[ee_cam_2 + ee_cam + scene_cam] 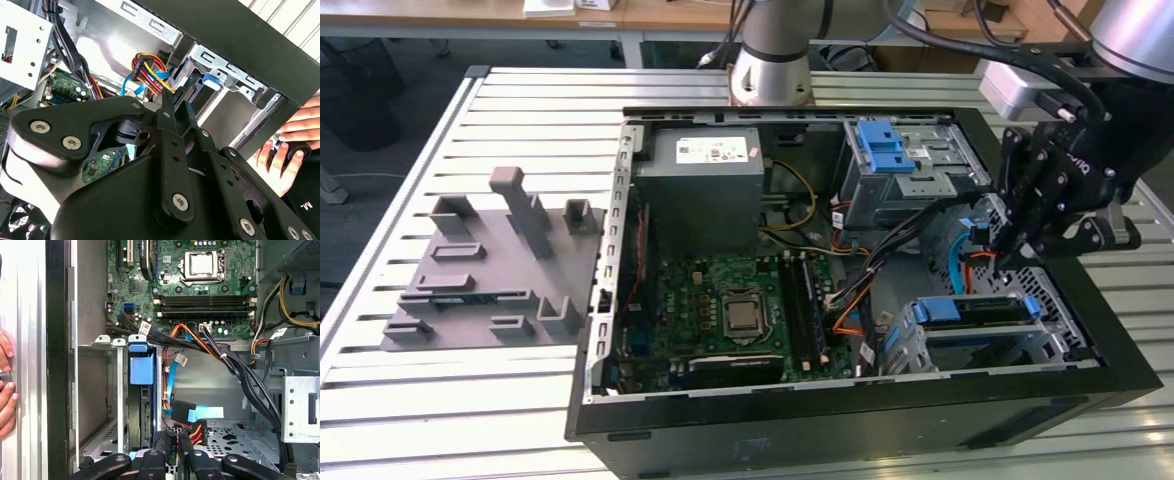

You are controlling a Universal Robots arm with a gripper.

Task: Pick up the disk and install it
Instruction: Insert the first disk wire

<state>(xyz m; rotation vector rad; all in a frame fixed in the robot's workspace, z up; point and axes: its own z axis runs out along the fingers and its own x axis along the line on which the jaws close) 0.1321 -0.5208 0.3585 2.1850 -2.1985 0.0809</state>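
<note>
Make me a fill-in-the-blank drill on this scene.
1. The disk in the cage has a ____ carrier.
2. The gripper hangs over the open computer ____.
3. The motherboard is ____.
4. The fixture on the exterior view's left is ____.
Missing: blue; case; green; grey.

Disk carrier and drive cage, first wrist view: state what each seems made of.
The disk carrier looks like moulded plastic: even matte blue, with a rounded tab. The drive cage is probably bare sheet metal: pale grey, dull sheen, thin folded edges and tabs.
</note>
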